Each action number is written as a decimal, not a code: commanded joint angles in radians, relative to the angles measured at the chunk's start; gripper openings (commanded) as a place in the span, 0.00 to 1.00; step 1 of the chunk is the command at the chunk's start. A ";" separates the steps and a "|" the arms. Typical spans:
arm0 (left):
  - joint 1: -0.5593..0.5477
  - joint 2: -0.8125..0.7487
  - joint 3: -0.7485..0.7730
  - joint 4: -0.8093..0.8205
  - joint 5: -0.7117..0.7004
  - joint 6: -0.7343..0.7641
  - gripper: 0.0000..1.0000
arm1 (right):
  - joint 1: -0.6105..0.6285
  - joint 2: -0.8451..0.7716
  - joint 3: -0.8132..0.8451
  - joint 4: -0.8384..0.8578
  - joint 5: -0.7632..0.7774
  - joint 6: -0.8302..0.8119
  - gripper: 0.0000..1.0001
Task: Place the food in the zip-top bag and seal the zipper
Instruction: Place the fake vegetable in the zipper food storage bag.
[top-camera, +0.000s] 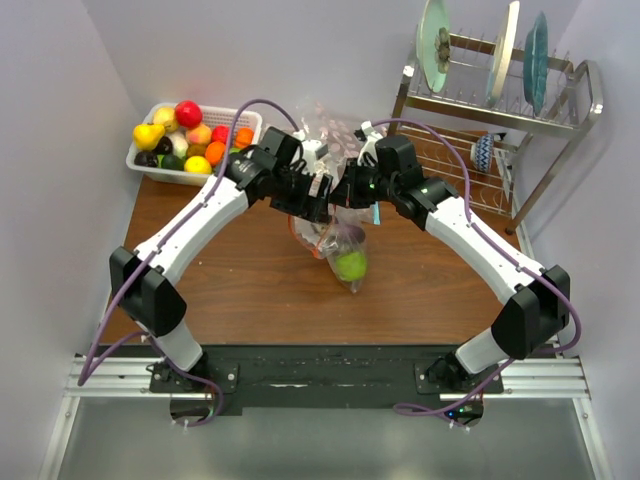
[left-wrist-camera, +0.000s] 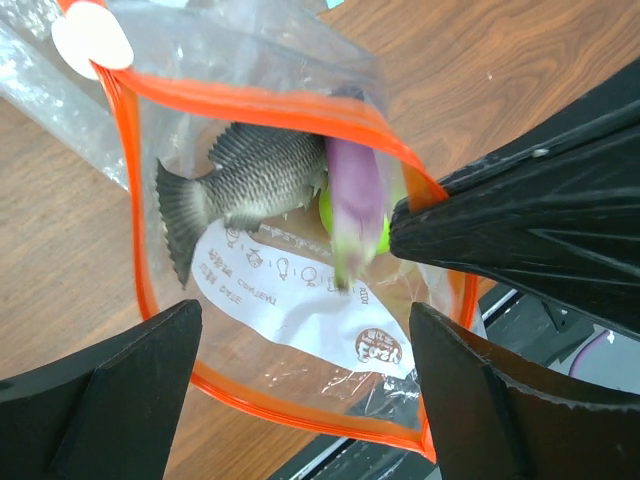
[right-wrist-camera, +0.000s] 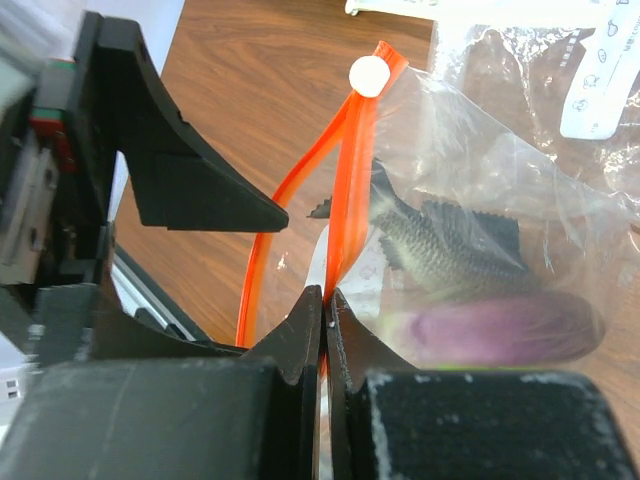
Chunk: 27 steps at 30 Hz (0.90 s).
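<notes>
zip-top bag (left-wrist-camera: 250, 60), zipper (left-wrist-camera: 260, 103) gaping, edge pinched

**Your two arms: white shells, black joints, purple cables.**
Your left arm (top-camera: 205, 215) and right arm (top-camera: 480, 240) are built alike, with glossy white link covers running between chunky matte-black joint housings. Each stands on a black base bolted to a shared black plate (top-camera: 320, 378), which sits on a silver aluminium rail (top-camera: 100, 378). The left arm's purple cable (top-camera: 262, 101) and the right arm's purple cable (top-camera: 577, 325) loop loosely outside the links. Your left gripper (left-wrist-camera: 305, 312) has broad, wedge-shaped matte-black fingers (left-wrist-camera: 110, 400) with a faintly grainy surface. Your right gripper (right-wrist-camera: 327, 310) has the same black fingers (right-wrist-camera: 290, 350), speckled with pale scuffs.
</notes>
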 joint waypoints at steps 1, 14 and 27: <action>0.025 -0.065 0.062 0.024 -0.001 -0.011 0.89 | -0.005 -0.012 0.027 0.003 0.001 -0.011 0.00; 0.289 -0.065 0.064 0.129 -0.071 -0.029 0.98 | -0.005 -0.006 0.016 0.013 -0.014 -0.008 0.00; 0.539 0.172 0.177 0.291 -0.215 -0.097 0.97 | -0.005 -0.006 0.007 0.007 -0.011 -0.006 0.00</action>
